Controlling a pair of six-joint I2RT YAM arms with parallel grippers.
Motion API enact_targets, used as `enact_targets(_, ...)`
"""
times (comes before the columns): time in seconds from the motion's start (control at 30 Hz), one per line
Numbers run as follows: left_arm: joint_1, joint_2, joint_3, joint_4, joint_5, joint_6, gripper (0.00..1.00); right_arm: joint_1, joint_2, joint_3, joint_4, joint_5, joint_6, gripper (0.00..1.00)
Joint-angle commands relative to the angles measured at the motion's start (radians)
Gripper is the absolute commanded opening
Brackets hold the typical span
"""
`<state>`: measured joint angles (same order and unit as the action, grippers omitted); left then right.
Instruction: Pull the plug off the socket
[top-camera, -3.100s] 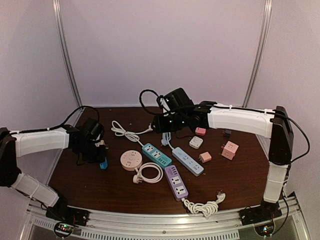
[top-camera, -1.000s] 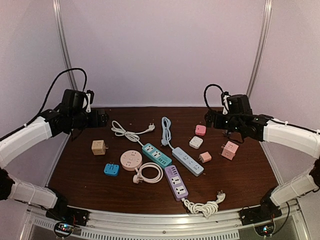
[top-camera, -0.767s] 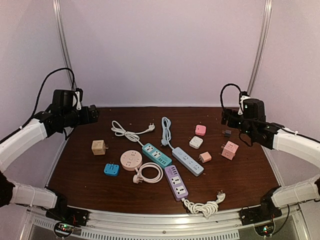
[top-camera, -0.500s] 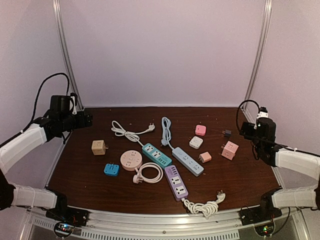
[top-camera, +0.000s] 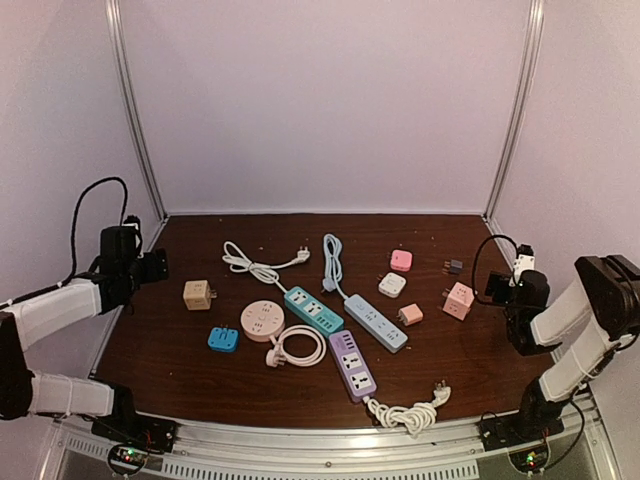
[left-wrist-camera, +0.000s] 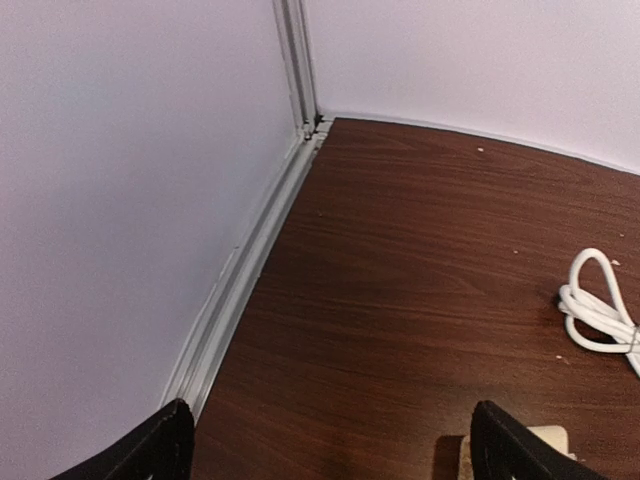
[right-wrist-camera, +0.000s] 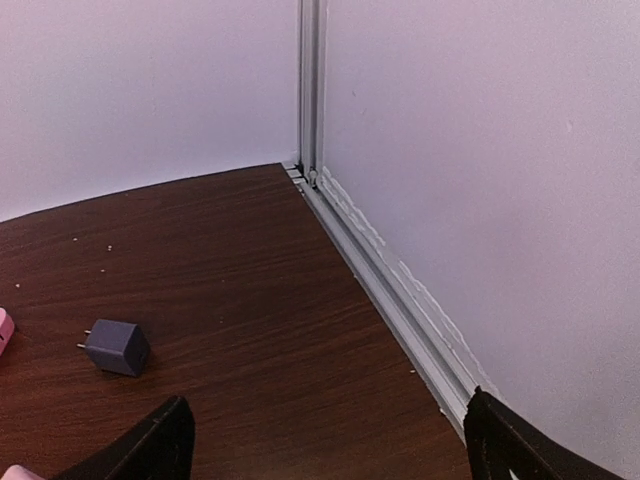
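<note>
1. Top external: left claw (top-camera: 150, 268) sits over the worktop's (top-camera: 200, 385) left edge and right claw (top-camera: 498, 287) over the right edge. Can't tell the opening of either from here. Tan cube adapter (top-camera: 197, 294) and blue adapter (top-camera: 223, 339) lie apart near the left edge, not mated. Teal strip (top-camera: 314, 310), blue-grey strip (top-camera: 375, 321) and purple strip (top-camera: 352, 364) run across the middle.
2. Left wrist: fingers (left-wrist-camera: 170, 445) spread wide with nothing between them, facing the far-left corner. White cable (left-wrist-camera: 595, 315) loop at right.
3. Right wrist: fingers (right-wrist-camera: 170, 440) spread wide, empty, facing the far-right corner. Grey plug (right-wrist-camera: 117, 346) lies loose on the worktop.
</note>
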<state>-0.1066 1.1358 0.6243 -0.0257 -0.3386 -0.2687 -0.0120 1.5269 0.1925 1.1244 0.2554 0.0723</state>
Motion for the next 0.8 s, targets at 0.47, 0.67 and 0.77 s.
enact_targets(0.47,0.034,0.242,-0.364,1.033,-0.145,0.184,0.98,-0.005,0.029,0.079,0.095,-0.203,-0.092,1.0)
enact_targets(0.67,0.032,0.333,-0.367,1.144,-0.082,0.2,0.98,-0.005,0.03,0.082,0.092,-0.207,-0.091,1.0)
enact_targets(0.77,0.033,0.362,-0.372,1.178,0.028,0.242,0.97,-0.005,0.03,0.082,0.092,-0.208,-0.091,1.0)
